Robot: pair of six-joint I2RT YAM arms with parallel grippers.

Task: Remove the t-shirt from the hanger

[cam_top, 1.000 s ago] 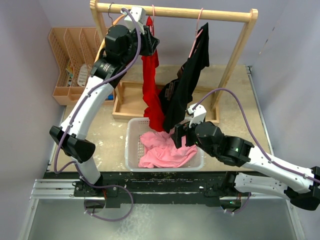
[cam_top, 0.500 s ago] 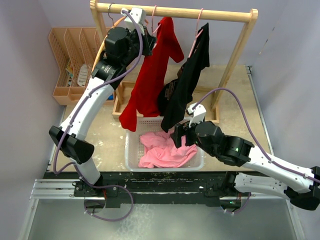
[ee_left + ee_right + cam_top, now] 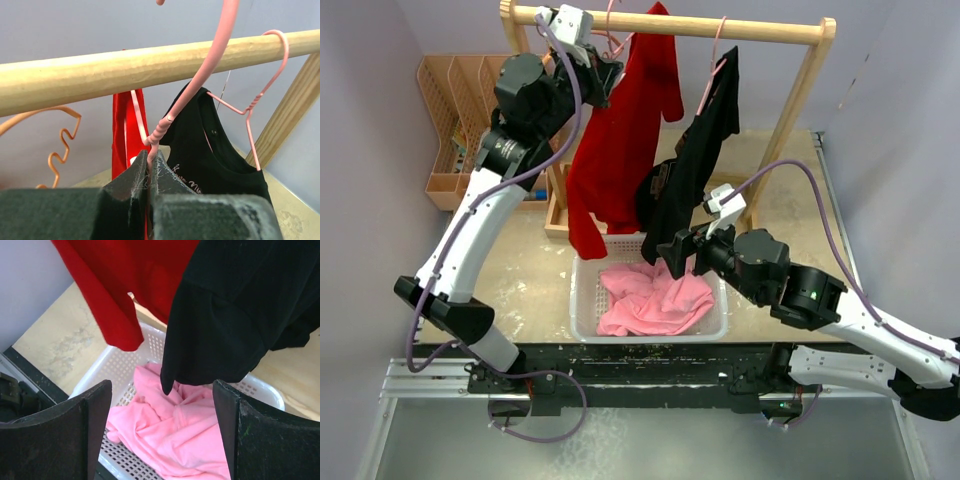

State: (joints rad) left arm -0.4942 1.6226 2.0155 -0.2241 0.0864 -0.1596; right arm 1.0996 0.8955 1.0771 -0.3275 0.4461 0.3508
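Pale lavender walls (image 3: 360,150) enclose a beige tabletop (image 3: 535,275).

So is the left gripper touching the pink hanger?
Touching. The left wrist view shows the left gripper shut on the twisted neck of the pink hanger, below the wooden rail.

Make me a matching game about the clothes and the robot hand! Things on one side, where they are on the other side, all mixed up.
Things:
1. red t-shirt
2. black top
3. pink cloth
4. left gripper

Places or states:
A. lying in the white basket
B. shut on a pink hanger
C. hanging closest to the right post of the rack
D. hanging up high beside the left arm

Pairs: 1-D, 2-C, 3-A, 4-B.
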